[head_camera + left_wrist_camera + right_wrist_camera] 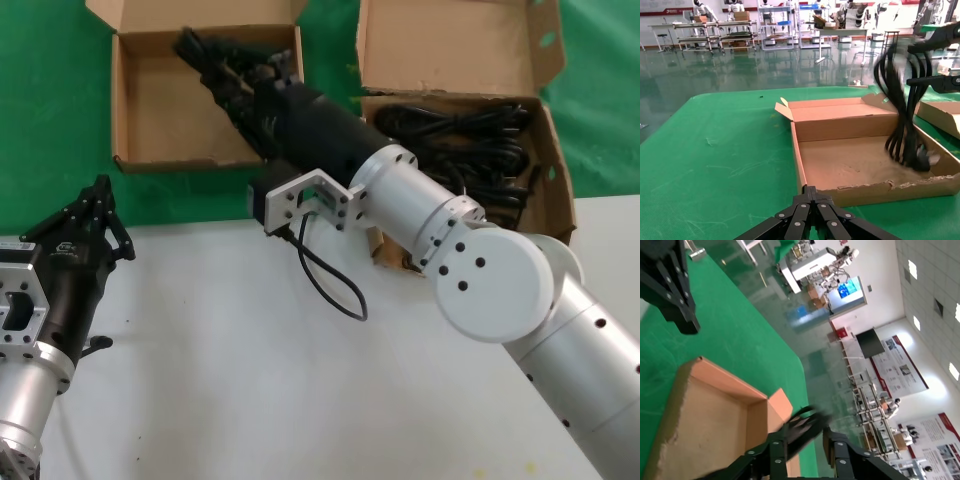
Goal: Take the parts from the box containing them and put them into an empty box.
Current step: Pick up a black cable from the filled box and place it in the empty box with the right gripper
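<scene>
My right gripper [228, 78] reaches over the empty box [120, 100], the shallow one at the back left, and is opening to let go of a bundle of black power cords [215, 52]. In the left wrist view the bundle [900, 100] hangs from the right gripper [935, 62], its plug end [920, 155] in the air above the floor of that box [840, 127]. The right wrist view shows the cords [802, 429] across the right gripper [807, 440]. More cords [460, 130] lie in the deeper box [560, 190] at the back right. My left gripper [100, 188] [811, 189] is shut and parked at the near left.
The shallow box stands on a green mat [50, 120] behind the white table [250, 350], the deeper one partly on the table. The right arm [430, 220] crosses diagonally in front of the deeper box. A thin black cable [330, 285] loops below its wrist.
</scene>
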You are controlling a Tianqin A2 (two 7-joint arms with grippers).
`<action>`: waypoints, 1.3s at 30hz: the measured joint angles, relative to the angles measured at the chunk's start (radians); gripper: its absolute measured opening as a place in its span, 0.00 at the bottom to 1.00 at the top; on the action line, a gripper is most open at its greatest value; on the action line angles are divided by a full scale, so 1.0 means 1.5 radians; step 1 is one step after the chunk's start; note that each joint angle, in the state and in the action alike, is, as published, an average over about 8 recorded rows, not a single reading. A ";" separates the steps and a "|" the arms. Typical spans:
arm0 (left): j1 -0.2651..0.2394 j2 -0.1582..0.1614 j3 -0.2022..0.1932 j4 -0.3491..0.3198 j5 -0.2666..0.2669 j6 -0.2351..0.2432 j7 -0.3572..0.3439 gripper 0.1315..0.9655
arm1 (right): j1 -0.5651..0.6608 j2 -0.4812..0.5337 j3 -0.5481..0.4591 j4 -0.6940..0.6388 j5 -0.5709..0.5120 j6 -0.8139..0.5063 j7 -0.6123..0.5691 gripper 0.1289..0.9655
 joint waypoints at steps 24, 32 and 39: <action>0.000 0.000 0.000 0.000 0.000 0.000 0.000 0.02 | 0.025 0.033 -0.014 0.004 0.075 0.084 0.038 0.67; 0.000 0.000 0.000 0.000 0.000 0.000 0.000 0.02 | 0.059 0.056 -0.085 -0.029 0.077 0.142 0.109 0.86; 0.000 0.000 0.000 0.000 0.000 0.000 0.000 0.02 | 0.108 0.065 -0.182 -0.095 0.036 0.217 0.237 0.90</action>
